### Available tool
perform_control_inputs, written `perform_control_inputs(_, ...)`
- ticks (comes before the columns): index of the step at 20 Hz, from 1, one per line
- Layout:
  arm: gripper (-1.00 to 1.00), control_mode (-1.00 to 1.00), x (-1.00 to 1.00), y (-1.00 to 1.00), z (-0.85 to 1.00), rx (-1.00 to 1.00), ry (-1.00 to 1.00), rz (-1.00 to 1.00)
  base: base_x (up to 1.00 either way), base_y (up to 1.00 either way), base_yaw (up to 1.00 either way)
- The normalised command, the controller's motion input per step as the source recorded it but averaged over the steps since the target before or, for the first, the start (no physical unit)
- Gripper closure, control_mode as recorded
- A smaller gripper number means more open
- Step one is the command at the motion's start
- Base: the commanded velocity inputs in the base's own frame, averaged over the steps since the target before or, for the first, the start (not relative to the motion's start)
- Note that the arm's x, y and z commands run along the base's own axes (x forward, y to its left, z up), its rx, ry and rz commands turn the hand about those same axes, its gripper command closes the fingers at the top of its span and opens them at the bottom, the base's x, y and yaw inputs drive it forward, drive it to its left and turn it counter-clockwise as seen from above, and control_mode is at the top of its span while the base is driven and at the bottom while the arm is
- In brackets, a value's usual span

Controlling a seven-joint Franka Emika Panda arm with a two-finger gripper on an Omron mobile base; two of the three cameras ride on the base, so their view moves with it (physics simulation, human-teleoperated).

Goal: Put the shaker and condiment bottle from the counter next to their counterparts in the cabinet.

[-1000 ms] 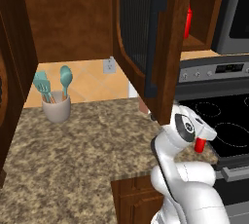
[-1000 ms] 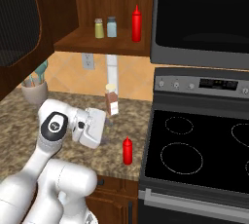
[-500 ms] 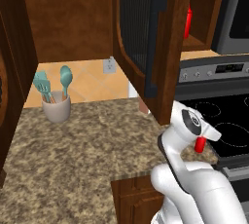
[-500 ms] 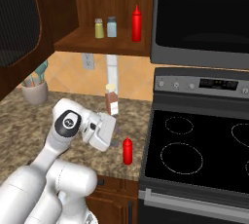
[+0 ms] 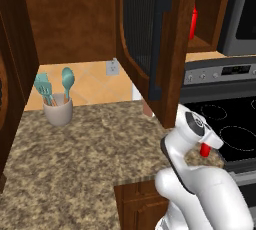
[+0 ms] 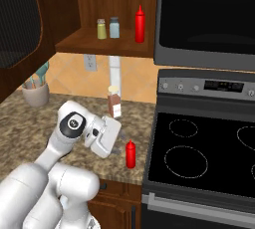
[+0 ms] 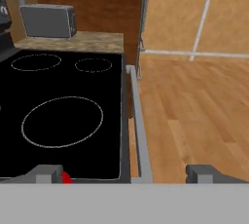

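Granite counter (image 6: pixel 30 123), end effector (image 6: pixel 115 146) fingers spread — empty, beside condiment bottle (image 6: pixel 130 154)

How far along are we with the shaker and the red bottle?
Looks done: the blue-grey shaker stands on the cabinet shelf beside another shaker. In hand: nothing yet; the gripper is open beside the condiment bottle, which stands on the counter. Left: grasp it and set it by the red bottle on the shelf.
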Motion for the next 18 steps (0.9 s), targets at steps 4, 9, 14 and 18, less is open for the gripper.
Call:
perform_control_inputs(4, -1.0, -1.0, 0.01, 0.0, -0.19, 0.0, -0.01, -0.03, 0.0, 0.0, 0.0)
perform_control_inputs(9, -1.0, -1.0, 0.18, 0.0, -0.03, 0.0, 0.0, 0.0, 0.0, 0.0, 0.0)
perform_control_inputs(14, -1.0, -1.0, 0.43, 0.05, 0.0, 0.0, 0.03, 0.0, 0.0, 0.0, 0.0)
perform_control_inputs(18, -1.0, -1.0, 0.36, 0.05, -0.09, 0.0, 0.0, 0.0, 0.0, 0.0, 0.0)
